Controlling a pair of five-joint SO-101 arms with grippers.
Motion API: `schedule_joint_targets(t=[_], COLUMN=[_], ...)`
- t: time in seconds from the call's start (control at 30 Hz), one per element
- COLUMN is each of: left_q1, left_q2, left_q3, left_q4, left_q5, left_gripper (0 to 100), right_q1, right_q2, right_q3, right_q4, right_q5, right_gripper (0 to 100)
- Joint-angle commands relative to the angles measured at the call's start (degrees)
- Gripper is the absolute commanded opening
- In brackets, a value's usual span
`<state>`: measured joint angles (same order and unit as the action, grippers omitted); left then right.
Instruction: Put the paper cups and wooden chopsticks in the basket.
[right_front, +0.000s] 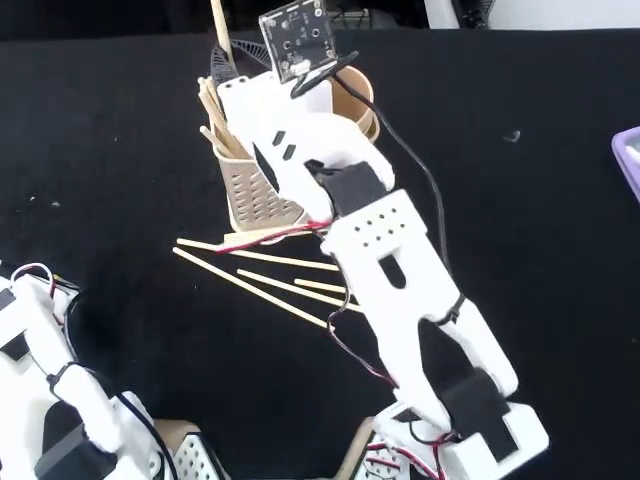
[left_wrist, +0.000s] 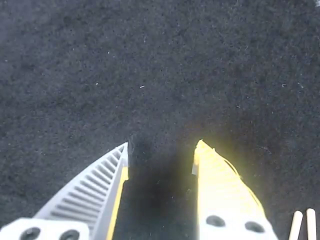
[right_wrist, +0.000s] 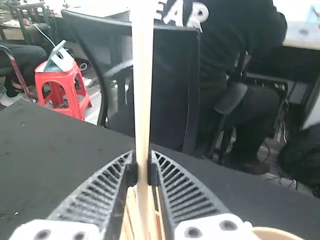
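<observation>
Right tool (right_wrist: 142, 172) was clamped on one wooden chopstick (right_wrist: 142, 75), held upright over the basket (right_front: 255, 200) near the far edge of the worktop (right_front: 530, 260). Several loose chopsticks (right_front: 262, 285) were noted mid-worktop, not yet collected. Left tool (left_wrist: 162, 145) was held part open.

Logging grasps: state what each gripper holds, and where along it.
Right gripper clamps one wooden chopstick partway along its shaft; left gripper holds nothing.
</observation>
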<state>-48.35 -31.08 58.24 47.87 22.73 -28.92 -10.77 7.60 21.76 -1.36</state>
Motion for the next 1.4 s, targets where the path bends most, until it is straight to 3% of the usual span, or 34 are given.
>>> schedule_joint_targets(t=[0.0, 0.07, 0.23, 0.5, 0.57, 0.67, 0.8, 0.9, 1.07, 1.37], left_q1=[-0.3, -0.3, -0.4, -0.4, -0.4, -0.4, -0.3, -0.1, -0.1, 0.0], left_q2=[-0.2, -0.2, -0.2, -0.2, -0.2, -0.2, -0.2, -0.2, -0.2, -0.2], left_q3=[-0.2, -0.2, -0.2, -0.2, -0.2, -0.2, -0.2, -0.2, -0.1, 0.7], left_q4=[-0.5, -0.5, -0.5, -0.5, -0.5, -0.5, -0.5, -0.5, -0.5, -1.0], left_q5=[-0.4, -0.4, -0.4, -0.4, -0.4, -0.4, -0.4, -0.4, -0.4, -0.4], left_gripper=[21, 21, 21, 21, 21, 21, 21, 21, 21, 21], right_q1=[1.2, 1.0, 0.4, 0.4, 0.5, 0.3, 0.6, 0.4, 0.7, 9.5], right_q2=[0.1, 0.0, 0.0, -13.0, -18.6, -24.2, -25.7, -25.8, -25.7, -24.3], right_q3=[0.2, 0.4, -4.1, -11.7, -11.8, -9.9, 3.0, 22.5, 50.1, 55.1], right_q4=[-1.5, 0.5, 8.8, 21.8, 30.4, 49.1, 66.5, 61.8, 33.8, 29.4], right_q5=[-0.5, -0.4, -0.6, -0.4, 1.6, 10.2, 17.5, 21.8, 34.4, 46.1], right_gripper=[1.5, 2.8, 18.9, 13.5, 11.8, 10.0, 10.0, 12.0, 25.3, 24.0])
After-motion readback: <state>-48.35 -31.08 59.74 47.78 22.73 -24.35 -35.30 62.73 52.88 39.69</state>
